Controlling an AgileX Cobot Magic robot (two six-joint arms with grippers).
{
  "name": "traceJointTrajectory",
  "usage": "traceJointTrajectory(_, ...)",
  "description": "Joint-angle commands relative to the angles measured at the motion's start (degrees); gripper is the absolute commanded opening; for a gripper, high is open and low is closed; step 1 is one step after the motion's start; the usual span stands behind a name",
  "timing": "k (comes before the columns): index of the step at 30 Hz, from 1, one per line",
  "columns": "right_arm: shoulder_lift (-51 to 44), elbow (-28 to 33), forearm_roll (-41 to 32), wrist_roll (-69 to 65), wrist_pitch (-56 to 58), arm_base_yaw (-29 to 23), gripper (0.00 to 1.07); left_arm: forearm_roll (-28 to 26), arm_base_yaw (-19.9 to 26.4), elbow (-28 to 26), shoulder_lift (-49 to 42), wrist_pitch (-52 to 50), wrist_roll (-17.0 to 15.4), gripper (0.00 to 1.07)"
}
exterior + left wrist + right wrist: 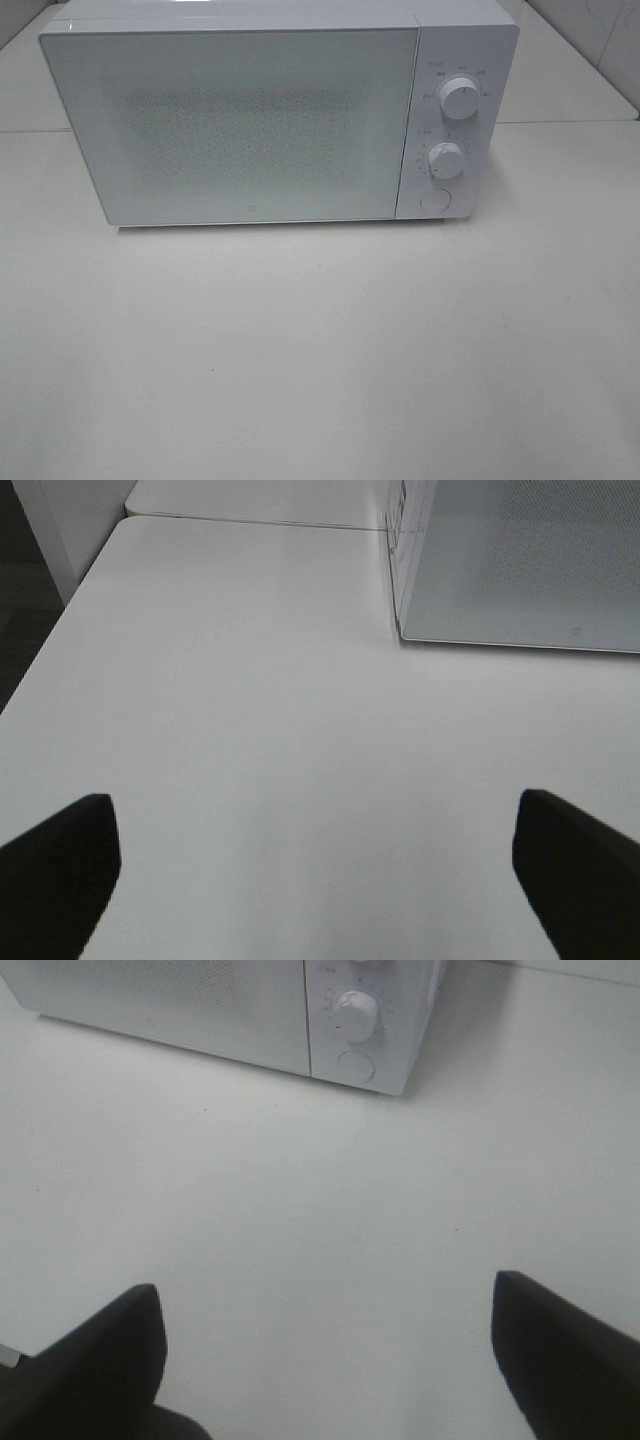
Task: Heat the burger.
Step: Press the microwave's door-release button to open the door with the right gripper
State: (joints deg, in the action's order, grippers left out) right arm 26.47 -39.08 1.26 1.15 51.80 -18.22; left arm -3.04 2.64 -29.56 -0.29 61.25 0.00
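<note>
Microwave (240, 120) w/ door shut is seen at back of white table (320, 360), L gripper (312, 815) & R gripper (325, 1298) are each held over the tabletop w/ fingers spread wide, nothing gripped, & burger's whereabouts can't be told.

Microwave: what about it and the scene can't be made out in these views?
- Inside of the microwave: exterior high view, the shut speckled door hides it; no burger shows anywhere.
- Dial markings: exterior high view, too small and blurred around the upper dial and lower dial.
- Upper dial: right wrist view, cut off by the picture's edge.
- Left pincer, right pincer: wrist views, only open fingertips show, the rest cut by the edge.
</note>
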Motion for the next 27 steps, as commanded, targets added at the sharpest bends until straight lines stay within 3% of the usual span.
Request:
traceJointTrajectory(1,-4.87,1.20,2.35,-2.23,1.95,1.66,0.84,-0.06,0.23,0.06,-0.74,0.00,0.00,1.00)
traceJointTrajectory(8,-18.74,5.96,3.50,-3.27,2.58,9.74,0.83,-0.06,0.23,0.06,-0.74,0.00,0.00,1.00)
traceJointTrajectory(16,-26.76,9.74,3.44,-4.47,3.04,15.81,0.80,-0.06,0.23,0.06,-0.74,0.00,0.00,1.00)
traceJointTrajectory(27,-28.71,11.00,3.50,-4.47,3.27,17.07,0.74,-0.06,0.23,0.06,-0.74,0.00,0.00,1.00)
